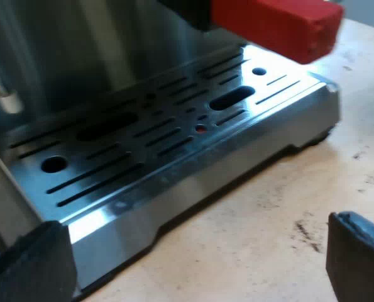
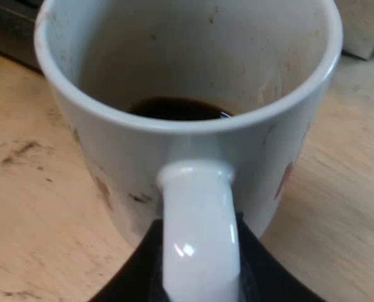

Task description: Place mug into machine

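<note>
The right tool (image 2: pixel 199 255) clamps the mug handle (image 2: pixel 199 214) of the white mug (image 2: pixel 111 151), coffee inside, low at the tabletop (image 2: pixel 29 207), while the left tool (image 1: pixel 193 264) gapes wide, empty, before the drip tray (image 1: pixel 174 132) under the holder's red end (image 1: pixel 281 25).

The machine's tray (image 1: pixel 143 145) rests on the desk (image 1: pixel 268 220), with the holder (image 1: pixel 275 25) jutting above it. The mug (image 2: pixel 111 151), liquid (image 2: pixel 177 108) inside, has its handle (image 2: pixel 199 220) between the right tool's (image 2: pixel 198 277) fingers, desk beneath.
</note>
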You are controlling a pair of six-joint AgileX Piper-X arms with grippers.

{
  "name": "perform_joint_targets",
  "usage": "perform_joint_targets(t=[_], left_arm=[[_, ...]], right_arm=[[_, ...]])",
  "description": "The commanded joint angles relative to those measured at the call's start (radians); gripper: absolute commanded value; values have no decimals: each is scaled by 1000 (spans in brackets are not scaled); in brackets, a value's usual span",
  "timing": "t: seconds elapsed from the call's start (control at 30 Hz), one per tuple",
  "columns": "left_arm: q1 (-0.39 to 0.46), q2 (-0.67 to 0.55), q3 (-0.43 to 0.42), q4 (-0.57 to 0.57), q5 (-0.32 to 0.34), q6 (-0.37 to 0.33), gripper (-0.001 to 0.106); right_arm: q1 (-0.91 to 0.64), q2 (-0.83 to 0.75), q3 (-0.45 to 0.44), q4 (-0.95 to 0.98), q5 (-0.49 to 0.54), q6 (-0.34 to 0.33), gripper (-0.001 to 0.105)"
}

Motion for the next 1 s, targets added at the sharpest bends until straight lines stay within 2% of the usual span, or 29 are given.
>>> perform_joint_targets(t=[0.03, 0.17, 0.2, 0.27, 0.37, 0.5, 0.63, 0.67, 0.83, 1.0], left_arm=[[-3, 1, -1, -17, -11, 1, 82], [-3, 1, -1, -17, -11, 1, 82], [-3, 1, -1, -28, -11, -2, 82], [-3, 1, -1, -41, -11, -2, 82], [-3, 1, -1, -46, -11, -2, 82], [-3, 1, -1, -46, -11, -2, 82], [-3, 1, -1, -46, -11, -2, 82], [-3, 1, -1, -46, -11, -2, 82], [-3, 1, -1, -46, -11, -2, 82], [-3, 1, -1, -46, -11, -2, 82]], right_arm=[[98, -8, 1, -112, 72, 71, 0], [214, 13, 41, -205, 160, 94, 0], [278, 40, 59, -273, 204, 131, 0], [324, 93, 73, -338, 243, 156, 0], [371, 185, 77, -426, 253, 155, 0], [393, 366, 77, -632, 260, 200, 0], [393, 460, 74, -749, 268, 202, 0], [393, 560, 60, -840, 268, 202, 0], [393, 739, -29, -886, 276, 208, 0], [393, 774, -50, -902, 276, 212, 0]])
